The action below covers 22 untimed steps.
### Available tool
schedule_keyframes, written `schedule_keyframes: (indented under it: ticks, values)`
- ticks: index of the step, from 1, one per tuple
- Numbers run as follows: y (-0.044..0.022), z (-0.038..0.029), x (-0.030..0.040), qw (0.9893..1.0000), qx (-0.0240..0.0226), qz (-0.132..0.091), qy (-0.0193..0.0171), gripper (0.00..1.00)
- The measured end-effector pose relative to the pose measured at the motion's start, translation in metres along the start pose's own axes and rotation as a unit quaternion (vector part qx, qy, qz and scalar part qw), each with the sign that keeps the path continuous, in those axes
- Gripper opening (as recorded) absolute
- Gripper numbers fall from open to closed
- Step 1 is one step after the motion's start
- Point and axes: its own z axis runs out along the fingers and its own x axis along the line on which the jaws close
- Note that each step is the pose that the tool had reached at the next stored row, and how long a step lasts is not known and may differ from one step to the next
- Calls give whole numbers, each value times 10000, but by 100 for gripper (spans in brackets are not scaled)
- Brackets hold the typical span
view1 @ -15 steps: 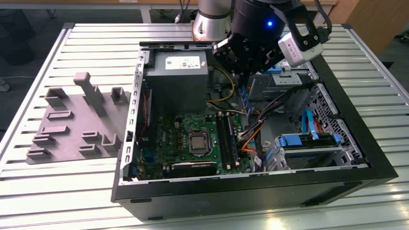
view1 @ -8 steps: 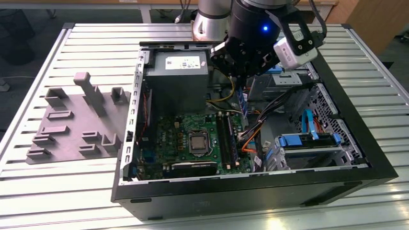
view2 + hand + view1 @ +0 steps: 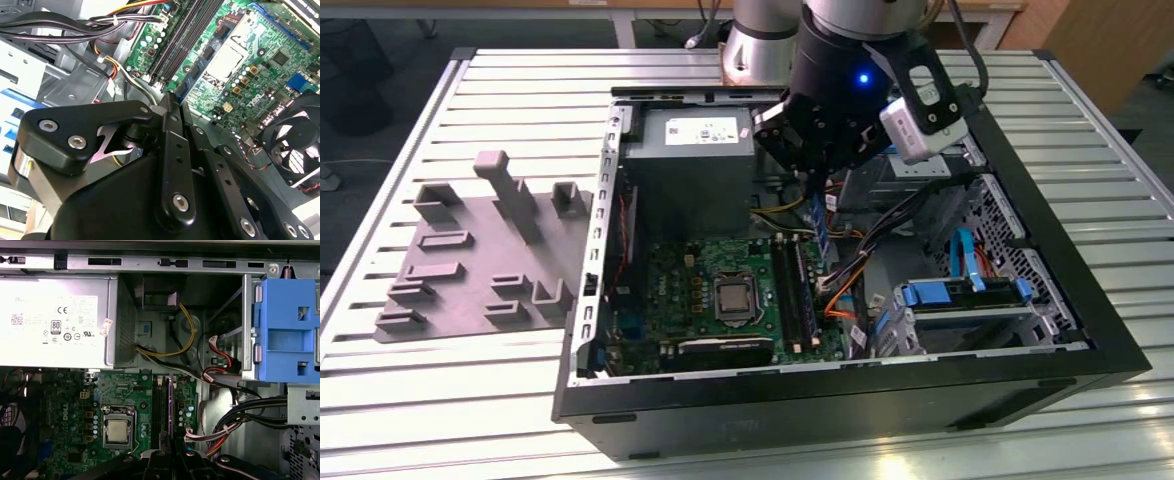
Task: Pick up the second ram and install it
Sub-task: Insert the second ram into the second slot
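Note:
My gripper (image 3: 817, 183) hangs inside the open computer case (image 3: 1067, 330), above the far end of the motherboard (image 3: 707, 290). Its fingers (image 3: 169, 107) are pressed together on the second ram (image 3: 821, 218), a thin blue stick that points down from them toward the board. In the first wrist view the ram (image 3: 170, 405) shows edge-on as a narrow line running out from the gripper (image 3: 170, 456), lined up over the long black memory slots (image 3: 159, 410). The slots (image 3: 791, 285) lie just below and nearer than the stick. Whether the ram touches a slot I cannot tell.
A grey power supply (image 3: 687, 150) sits at the case's far end. Bundled cables (image 3: 854, 265) and blue drive clips (image 3: 961, 290) crowd the exterior view's right. The CPU socket (image 3: 735, 298) lies beside the slots. A grey holder plate (image 3: 467, 250) rests on the slatted table at the left.

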Motion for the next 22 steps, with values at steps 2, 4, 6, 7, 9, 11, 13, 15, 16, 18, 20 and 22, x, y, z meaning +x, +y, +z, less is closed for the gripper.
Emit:
schedule_keyframes:
  ticks: [2, 4, 6, 7, 9, 11, 13, 15, 16, 18, 20, 22]
  values:
    - [0, 3, -1, 10000, 1, -1, 1, 14]
    - [-1, 4, -1, 10000, 1, -1, 1, 14]
    - [-1, 5, -1, 10000, 0, -1, 1, 14]
    - [-7, 7, -1, 10000, -1, -1, 0, 14]
    - [-30, 9, 0, 10000, 0, -1, 1, 14]
    - [-40, 30, 1, 10000, -1, 0, 0, 14]
    - [-42, 66, 4, 10000, 0, -1, 0, 14]
    - [-43, 102, 10, 10000, 0, -1, 0, 14]
    - [-44, 120, 11, 10000, 0, -1, 1, 14]
    - [-44, 156, 14, 10000, 0, -1, 1, 14]
    - [-46, 193, 15, 10000, 0, -1, 1, 14]
    - [-47, 229, 16, 10000, 0, -1, 1, 14]
